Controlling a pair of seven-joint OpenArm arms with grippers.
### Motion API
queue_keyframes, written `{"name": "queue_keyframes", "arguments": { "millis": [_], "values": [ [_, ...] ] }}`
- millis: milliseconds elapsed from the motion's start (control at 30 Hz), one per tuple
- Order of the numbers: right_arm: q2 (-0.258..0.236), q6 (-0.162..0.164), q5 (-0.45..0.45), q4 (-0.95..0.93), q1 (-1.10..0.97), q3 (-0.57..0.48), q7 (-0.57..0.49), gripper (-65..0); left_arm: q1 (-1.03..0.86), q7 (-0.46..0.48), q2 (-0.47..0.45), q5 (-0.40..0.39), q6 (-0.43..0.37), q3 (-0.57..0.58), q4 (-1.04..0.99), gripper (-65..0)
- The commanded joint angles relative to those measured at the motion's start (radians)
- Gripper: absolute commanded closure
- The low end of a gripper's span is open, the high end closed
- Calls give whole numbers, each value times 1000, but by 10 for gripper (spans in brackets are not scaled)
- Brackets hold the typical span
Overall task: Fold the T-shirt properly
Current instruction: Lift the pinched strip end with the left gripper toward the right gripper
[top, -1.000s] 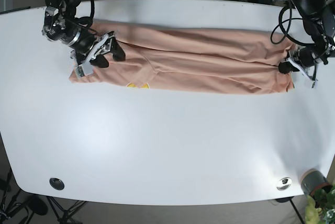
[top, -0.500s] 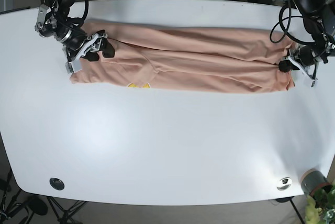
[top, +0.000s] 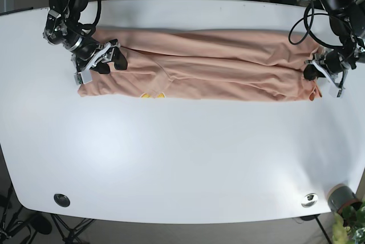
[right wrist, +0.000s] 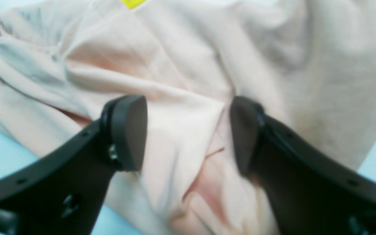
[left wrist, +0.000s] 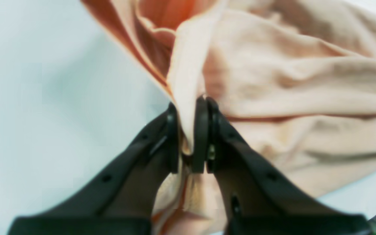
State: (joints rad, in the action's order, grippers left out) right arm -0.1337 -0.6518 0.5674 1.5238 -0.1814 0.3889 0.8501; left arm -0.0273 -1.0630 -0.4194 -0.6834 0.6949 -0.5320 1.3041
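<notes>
Since the T-shirt point(top: 199, 64) lies lengthwise along the desk's point(top: 182, 158) far edge, each tool has an end: left tool point(left wrist: 189, 137) pinching fabric, right tool point(right wrist: 188, 133) spread open over it.

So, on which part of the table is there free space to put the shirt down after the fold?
The wide bare stretch of table in front of the T-shirt is free. The back strip behind the shirt is narrow. Both shirt ends are crowded: the right gripper hovers open, and the left gripper pinches the hem.
</notes>
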Motion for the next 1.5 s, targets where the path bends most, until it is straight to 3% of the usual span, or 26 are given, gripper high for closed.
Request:
{"name": "queue_keyframes", "arguments": {
  "millis": [0,333,533,867,1067,1467],
  "values": [
    [-2,7,-30,2,0,-5,42,-392,10,-4,-6,-22,3,6,111,0],
    [-5,8,-30,2,16,-5,42,-392,-9,-179,129,-20,3,19,340,-1],
    [-4,10,-30,2,26,-5,42,-392,20,-260,219,-20,3,82,407,-1],
    [-2,8,-30,2,23,-5,42,-392,28,-270,354,-28,3,138,461,-3],
    [-2,7,-30,1,23,-5,42,-392,28,-265,374,-25,3,223,458,-3],
    [-2,7,-30,1,23,-5,42,-392,30,-263,397,-20,3,224,455,-4]
  ]
}}
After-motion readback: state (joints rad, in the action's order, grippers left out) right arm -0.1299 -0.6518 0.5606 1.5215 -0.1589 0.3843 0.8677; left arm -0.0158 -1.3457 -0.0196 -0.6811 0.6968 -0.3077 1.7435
